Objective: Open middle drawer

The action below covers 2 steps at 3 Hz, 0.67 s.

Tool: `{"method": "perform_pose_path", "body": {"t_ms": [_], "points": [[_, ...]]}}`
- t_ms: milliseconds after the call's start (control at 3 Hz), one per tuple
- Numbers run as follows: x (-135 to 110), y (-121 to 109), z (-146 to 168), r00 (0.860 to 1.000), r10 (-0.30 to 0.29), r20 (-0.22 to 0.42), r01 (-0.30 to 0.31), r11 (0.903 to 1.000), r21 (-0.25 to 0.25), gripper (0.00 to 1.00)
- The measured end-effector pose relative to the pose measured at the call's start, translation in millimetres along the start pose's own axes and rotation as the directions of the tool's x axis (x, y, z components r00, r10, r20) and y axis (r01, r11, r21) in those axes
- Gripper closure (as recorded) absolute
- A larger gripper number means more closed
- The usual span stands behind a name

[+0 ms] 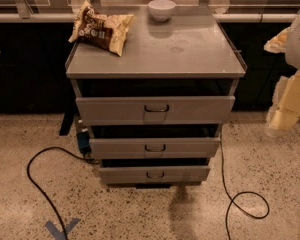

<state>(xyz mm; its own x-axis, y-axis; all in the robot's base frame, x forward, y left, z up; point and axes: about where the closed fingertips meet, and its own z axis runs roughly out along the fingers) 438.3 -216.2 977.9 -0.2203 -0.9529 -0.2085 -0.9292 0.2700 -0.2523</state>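
Note:
A grey metal cabinet (pixel 155 54) stands in the middle of the camera view with three stacked drawers. The middle drawer (pixel 190 147) is wide and shallow, with a plain front and a small dark wire handle (pixel 155 148). Above it is the taller top drawer (pixel 190 109) with a plain front under its handle. Below it is the lowest drawer (pixel 185 174). A dark gap shows above each front. My gripper (pixel 284 115) hangs at the right edge, about level with the top drawer. It is well to the right of the cabinet and touches nothing.
A brown and yellow chip bag (pixel 101 29) and a white bowl (pixel 161 9) sit on the cabinet top. Black cables (pixel 37 184) (pixel 240 199) loop on the speckled floor on both sides. A blue tape mark (pixel 62 229) is at front left. Dark counters stand behind.

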Motion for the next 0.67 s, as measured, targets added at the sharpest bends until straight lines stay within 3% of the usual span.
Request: {"method": "perform_pose_path", "body": {"t_ms": [333,667], "points": [[0,0,0,1.000,0.000,0.000,0.000,1.0000,0.000,0.00],[6,-2,21,1.000,0.010,0.001,-0.010,0.9999,-0.011,0.00]]}}
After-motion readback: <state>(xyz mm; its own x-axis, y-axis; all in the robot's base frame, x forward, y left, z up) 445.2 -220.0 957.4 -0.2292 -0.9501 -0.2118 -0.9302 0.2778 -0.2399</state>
